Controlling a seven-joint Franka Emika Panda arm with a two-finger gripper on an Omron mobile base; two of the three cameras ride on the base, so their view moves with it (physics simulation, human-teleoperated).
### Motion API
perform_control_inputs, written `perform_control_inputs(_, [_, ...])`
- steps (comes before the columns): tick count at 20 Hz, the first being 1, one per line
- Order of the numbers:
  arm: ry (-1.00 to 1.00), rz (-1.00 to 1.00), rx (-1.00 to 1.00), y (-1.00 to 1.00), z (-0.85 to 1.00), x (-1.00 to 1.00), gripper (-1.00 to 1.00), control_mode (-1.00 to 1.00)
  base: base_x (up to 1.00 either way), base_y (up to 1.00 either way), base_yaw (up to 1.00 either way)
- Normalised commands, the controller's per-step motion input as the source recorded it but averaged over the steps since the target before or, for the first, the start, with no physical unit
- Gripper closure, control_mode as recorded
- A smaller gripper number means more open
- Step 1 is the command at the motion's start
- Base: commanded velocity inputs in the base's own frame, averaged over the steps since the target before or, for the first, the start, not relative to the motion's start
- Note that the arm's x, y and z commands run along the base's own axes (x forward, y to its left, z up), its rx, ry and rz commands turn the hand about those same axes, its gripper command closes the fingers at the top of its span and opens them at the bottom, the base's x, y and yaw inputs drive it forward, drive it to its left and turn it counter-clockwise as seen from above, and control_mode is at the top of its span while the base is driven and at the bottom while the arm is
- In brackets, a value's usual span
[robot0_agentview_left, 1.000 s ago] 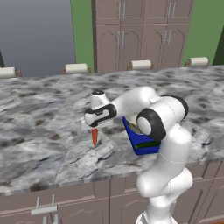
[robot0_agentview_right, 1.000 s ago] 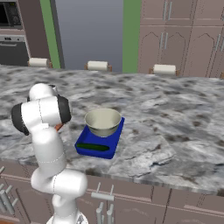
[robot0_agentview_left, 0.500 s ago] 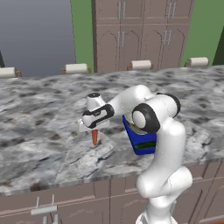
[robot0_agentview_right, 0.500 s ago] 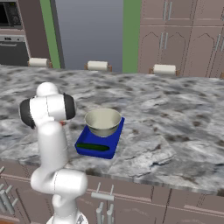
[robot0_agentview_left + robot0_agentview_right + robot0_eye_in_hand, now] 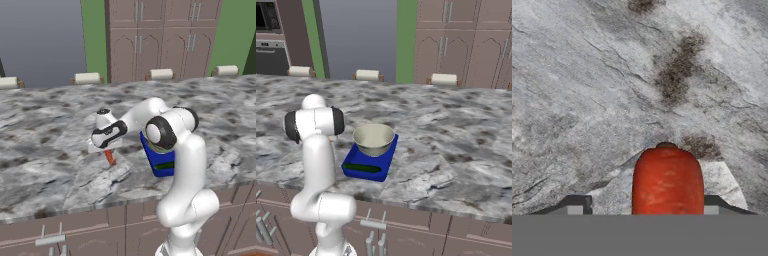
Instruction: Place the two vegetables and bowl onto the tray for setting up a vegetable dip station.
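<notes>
Arm (image 5: 182, 165): glossy white rounded links, thick tubular segments, bulbous base section. Dark grey to black round caps at the joints, one large disc on the elbow. Hand (image 5: 107, 134) white with a black band. Finger tips (image 5: 576, 204) small, dark, squared.

Over the last second the arm reshapes itself: in the left base view its dark shoulder joint drifts left toward the hand, the elbow rises a little, and in the right base view the upper joint moves right and sits higher, so more of the white link stands upright. The pincer (image 5: 106, 150) sinks slightly toward the table (image 5: 45, 170), and the carrot (image 5: 109, 157) that earlier lay on the stone still lies there, turned a little, beside the hand. The fingers (image 5: 574, 206) stand a little closer together than before, one on each side of the carrot.
</notes>
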Motion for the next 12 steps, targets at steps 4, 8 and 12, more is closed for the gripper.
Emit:
perform_control_inputs(4, [0.02,0.00,0.00,0.04,-0.09,0.05,1.00,-1.00,0.00,0.00,0.00])
perform_control_inputs(8, [0.00,0.00,0.00,0.00,0.04,-0.02,1.00,-1.00,0.00,0.00,0.00])
perform_control_inputs(12, [0.00,-0.03,0.00,0.00,0.16,-0.16,1.00,-1.00,0.00,0.00,0.00])
